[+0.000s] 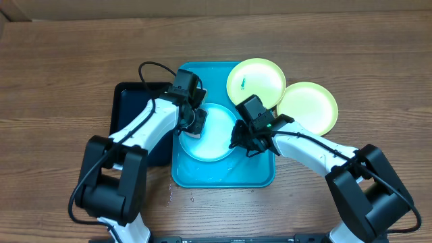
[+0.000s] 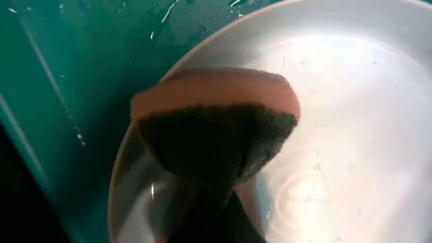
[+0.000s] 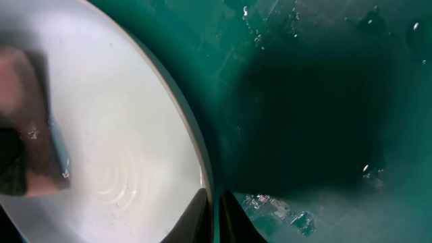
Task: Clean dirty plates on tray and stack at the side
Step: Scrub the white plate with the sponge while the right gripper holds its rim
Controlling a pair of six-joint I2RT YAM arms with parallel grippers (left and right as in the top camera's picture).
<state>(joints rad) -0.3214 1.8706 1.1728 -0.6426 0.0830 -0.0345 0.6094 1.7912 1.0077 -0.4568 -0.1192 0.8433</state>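
Note:
A light blue plate (image 1: 214, 138) lies in the blue tray (image 1: 226, 177). My left gripper (image 1: 192, 123) is shut on a sponge (image 2: 216, 128), orange on top and dark green below, which presses on the plate's left part (image 2: 351, 101). My right gripper (image 3: 214, 219) is shut on the plate's right rim (image 3: 202, 155), one finger inside and one outside; in the overhead view it sits at the plate's right edge (image 1: 241, 138). A yellow-green plate (image 1: 256, 81) with a small blue smear overlaps the tray's far right corner. A second yellow-green plate (image 1: 310, 106) lies on the table beside it.
A smaller black tray (image 1: 131, 104) lies left of the blue tray, under my left arm. Water drops speckle the tray floor (image 3: 324, 101) and the table near the tray's front left corner (image 1: 181, 196). The rest is brown wooden table.

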